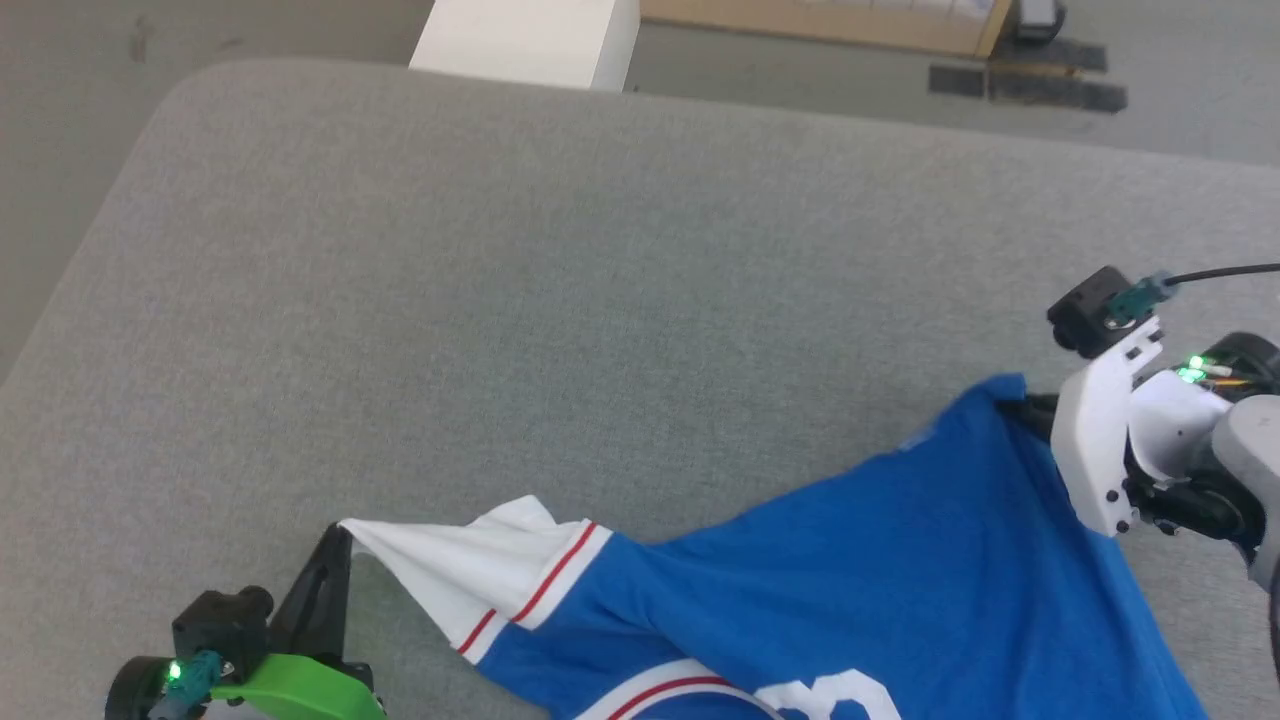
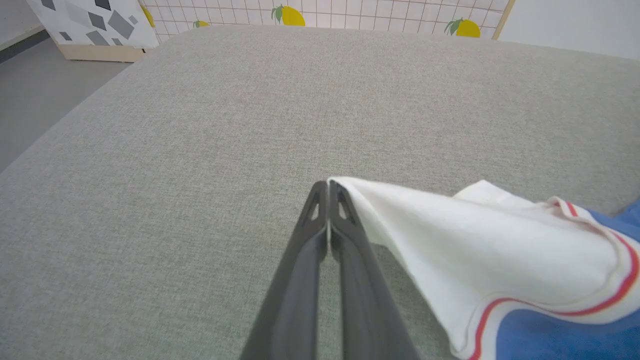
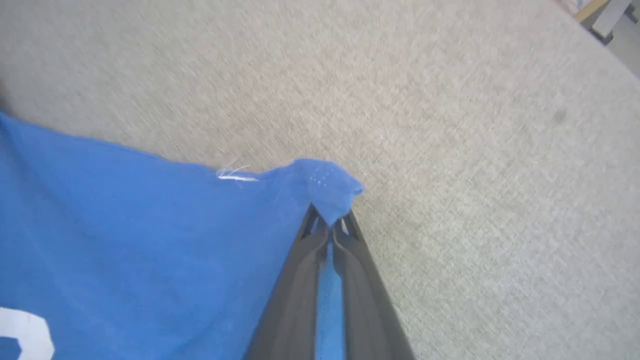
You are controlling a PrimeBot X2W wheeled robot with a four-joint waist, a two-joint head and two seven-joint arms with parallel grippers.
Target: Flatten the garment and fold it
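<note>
left hand (image 2: 327, 185) clenched on white sleeve (image 2: 450, 235) of garment (image 1: 850, 560), right hand (image 3: 330, 225) pinching its blue corner (image 3: 325, 180), perhaps hem

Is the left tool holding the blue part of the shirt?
No, the left tool pinches the white sleeve of the shirt.

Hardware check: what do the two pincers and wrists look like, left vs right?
Left pincer: long dark slotted fingers, green wrist bracket, black camera with teal plug. Right pincer: same fingers, white bracket, black cable, green LEDs.
</note>
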